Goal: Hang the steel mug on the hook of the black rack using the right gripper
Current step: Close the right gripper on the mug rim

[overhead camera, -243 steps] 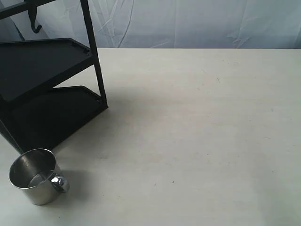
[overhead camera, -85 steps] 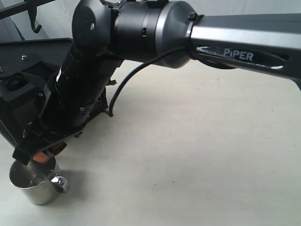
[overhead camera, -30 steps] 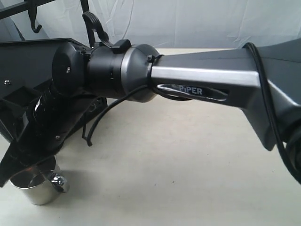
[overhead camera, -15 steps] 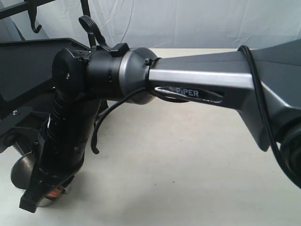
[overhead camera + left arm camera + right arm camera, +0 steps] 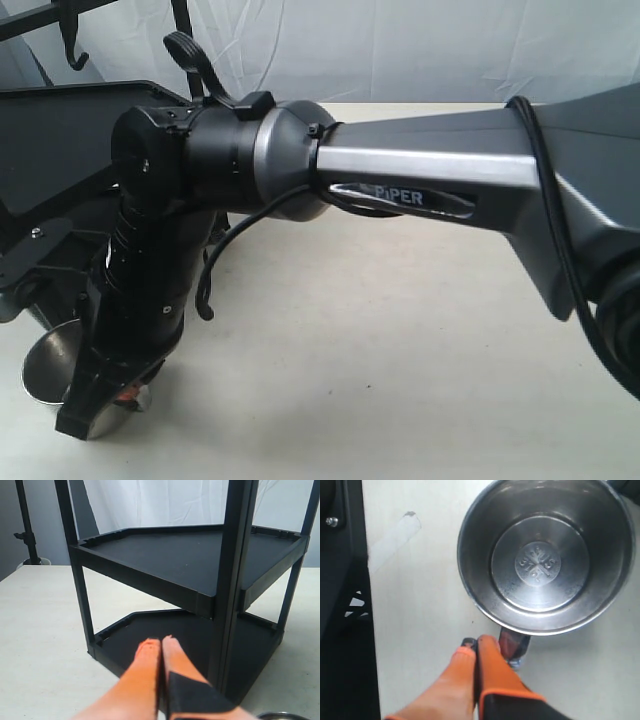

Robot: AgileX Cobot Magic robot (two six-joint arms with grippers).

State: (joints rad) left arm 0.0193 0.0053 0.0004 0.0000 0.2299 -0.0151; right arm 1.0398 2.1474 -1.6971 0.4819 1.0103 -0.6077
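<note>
The steel mug (image 5: 540,555) stands upright on the table, its open mouth seen from straight above in the right wrist view. Its looped handle (image 5: 514,647) points toward my right gripper (image 5: 476,642). That gripper is shut, its orange fingers pressed together just beside the handle, with nothing between them. In the exterior view the right gripper (image 5: 100,405) points down over the mug (image 5: 45,368) and hides most of it. The black rack (image 5: 60,130) stands behind, with the hook (image 5: 72,45) on its upper bar. My left gripper (image 5: 161,641) is shut and empty, facing the rack (image 5: 175,565).
The right arm's silver link (image 5: 420,190) spans the exterior view from right to left above the pale table (image 5: 400,350). A rack post (image 5: 185,20) rises behind the arm's joint. The mug's rim (image 5: 281,714) shows at the edge of the left wrist view.
Over the last second the right wrist swung from slanting over the rack to pointing down at the mug. In the last half second it shifted only slightly; the mug has not moved.
</note>
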